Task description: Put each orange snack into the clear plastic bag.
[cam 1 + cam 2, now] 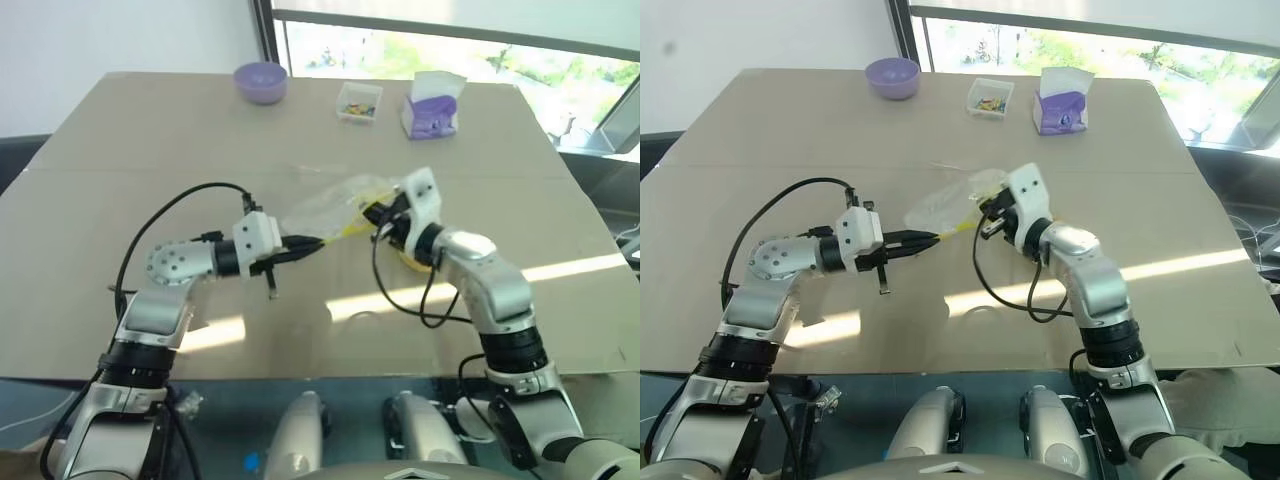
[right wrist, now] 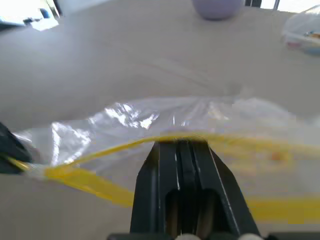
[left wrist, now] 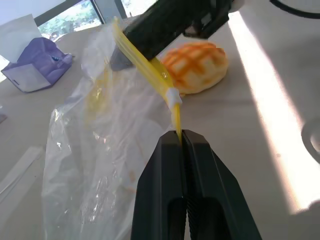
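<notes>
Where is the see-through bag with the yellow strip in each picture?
Left eye view: the clear plastic bag is mid-table, between the two grippers.
Right eye view: mid-table too.
Left wrist view: it hangs beside the left gripper, which pinches its strip.
Right wrist view: it stretches across, above the right gripper.
Shared landmark: the yellow seal strip.

Both arms are built of rounded silver-grey metal segments joined by black ribbed collars. The left arm [image 1: 165,290] has a round silver elbow disc ringed with small screw holes; the right arm [image 1: 495,290] has smooth, glossy silver shells. Each wrist carries a boxy white plastic housing. Black cables loop loosely out from each forearm and run to the wrist housings. The left gripper [image 3: 182,137] and right gripper [image 2: 179,146] each have two matte black, wedge-shaped fingers that taper toward the tips.
</notes>
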### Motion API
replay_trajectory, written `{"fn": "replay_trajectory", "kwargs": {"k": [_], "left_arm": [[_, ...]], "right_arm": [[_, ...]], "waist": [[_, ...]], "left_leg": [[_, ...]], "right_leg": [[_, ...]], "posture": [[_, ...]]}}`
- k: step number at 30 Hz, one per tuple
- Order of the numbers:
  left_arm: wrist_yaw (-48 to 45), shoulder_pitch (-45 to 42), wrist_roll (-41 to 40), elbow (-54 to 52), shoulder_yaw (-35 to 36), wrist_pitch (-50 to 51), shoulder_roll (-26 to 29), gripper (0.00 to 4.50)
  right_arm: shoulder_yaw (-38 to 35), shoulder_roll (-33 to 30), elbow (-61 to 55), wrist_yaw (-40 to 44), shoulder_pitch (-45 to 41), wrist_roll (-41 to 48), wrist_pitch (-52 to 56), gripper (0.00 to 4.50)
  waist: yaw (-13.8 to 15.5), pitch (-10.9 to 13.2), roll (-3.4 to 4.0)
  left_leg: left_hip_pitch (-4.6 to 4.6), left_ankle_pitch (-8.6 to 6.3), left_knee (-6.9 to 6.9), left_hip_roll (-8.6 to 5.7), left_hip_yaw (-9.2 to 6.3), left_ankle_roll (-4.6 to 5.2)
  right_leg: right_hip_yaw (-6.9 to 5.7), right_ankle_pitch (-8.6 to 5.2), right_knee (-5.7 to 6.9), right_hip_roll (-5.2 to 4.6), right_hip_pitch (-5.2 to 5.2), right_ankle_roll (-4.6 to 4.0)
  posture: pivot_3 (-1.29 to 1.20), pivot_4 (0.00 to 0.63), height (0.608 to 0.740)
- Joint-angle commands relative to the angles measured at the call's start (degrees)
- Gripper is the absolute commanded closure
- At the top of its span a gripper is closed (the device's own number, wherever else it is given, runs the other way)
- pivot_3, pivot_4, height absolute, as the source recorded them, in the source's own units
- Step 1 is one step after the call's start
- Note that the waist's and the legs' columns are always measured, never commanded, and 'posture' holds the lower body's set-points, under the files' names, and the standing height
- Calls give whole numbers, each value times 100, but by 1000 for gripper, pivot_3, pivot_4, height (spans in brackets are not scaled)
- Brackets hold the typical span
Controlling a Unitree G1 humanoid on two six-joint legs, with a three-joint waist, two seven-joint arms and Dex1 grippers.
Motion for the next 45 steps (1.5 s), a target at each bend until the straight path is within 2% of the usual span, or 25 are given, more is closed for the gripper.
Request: {"fn": "replay_trajectory", "kwargs": {"k": [1, 12, 13, 15, 16, 17, 20, 21, 22, 24, 32, 38, 45], "left_arm": [[328, -248, 101, 123, 68, 45, -114, 4500], [649, -296, 454, 287, 22, -9, -144, 4500], [697, -290, 458, 280, 34, 40, -158, 4500], [771, -284, 442, 250, 55, 149, -185, 4500], [805, -286, 443, 240, 56, 185, -195, 4500], [831, -285, 445, 229, 53, 212, -202, 4500], [926, -251, 418, 176, 81, 369, -226, 4500], [944, -244, 398, 160, 98, 416, -227, 4500], [960, -245, 379, 157, 114, 454, -230, 4500], [1016, -257, 314, 158, 173, 559, -250, 4500], [1376, -455, 218, 235, 305, 1060, -354, 4500], [1731, -673, 332, 474, 374, 1266, -398, 4500], [1856, -793, 286, 558, 431, 1327, -430, 4500]], "right_arm": [[1015, -491, 469, -233, -98, -1306, -1360, 4424], [1352, -797, 1578, -731, -454, -2678, -2445, 4424], [1388, -843, 1648, -713, -496, -2788, -2534, 4050], [1429, -874, 1742, -724, -540, -2952, -2631, 3697], [1443, -878, 1776, -763, -553, -3033, -2688, 3350], [1446, -878, 1800, -798, -559, -3098, -2733, 2806], [1413, -872, 1824, -874, -565, -3284, -2818, 1629], [1375, -868, 1816, -902, -568, -3324, -2834, 1030], [1340, -871, 1810, -940, -577, -3362, -2849, 826], [1292, -896, 1792, -969, -601, -3417, -2879, 63], [972, -1144, 1488, -671, -628, -3250, -2855, 24], [532, -1282, 853, -104, -359, -2674, -2653, 24], [-481, -1001, -407, 259, 337, -1482, -1227, 24]], "waist": [[11, 0, 0], [4, 0, -1], [4, 0, -1], [9, 0, -1], [7, 0, -1], [7, 0, -1], [5, 0, -1], [5, 0, -1], [5, 0, -1], [5, 0, -1], [17, 0, -1], [13, 0, -1], [24, -1, -1]], "left_leg": [[0, 0, 0, -1, 0, 0], [-1, 0, 2, 1, 4, 0], [-1, 0, 2, 1, 5, 0], [-2, 0, 2, 0, 5, 0], [-1, 0, 2, 0, 5, 0], [-1, 0, 2, 0, 5, 0], [-2, 0, 2, 0, 4, 0], [-2, 0, 2, 0, 4, 0], [-2, 0, 2, 0, 4, 0], [-1, 0, 2, 1, 5, 0], [-2, 0, 2, -1, 3, 0], [-2, 0, 2, 1, 1, 0], [-3, 0, 2, 1, 1, 0]], "right_leg": [[0, 0, 0, 0, 1, 0], [6, 0, 0, 3, -3, 0], [6, 0, 0, 2, -3, 0], [7, 0, 0, 2, -3, 0], [7, 0, 0, 2, -3, 0], [7, 0, 0, 2, -3, 0], [7, 0, 0, 2, -3, 0], [7, 0, 0, 2, -3, 0], [7, 0, 1, 2, -3, 0], [8, 1, 1, 2, -3, 0], [7, 1, 0, 0, -2, 0], [4, 1, 2, 3, -2, 0], [5, 1, 1, 1, 0, 0]], "posture": [[0, 150, 733], [0, 150, 733], [0, 150, 733], [0, 150, 733], [0, 150, 733], [0, 150, 733], [0, 150, 733], [0, 150, 733], [0, 150, 733], [0, 150, 733], [0, 150, 733], [0, 150, 733], [0, 150, 733]]}}
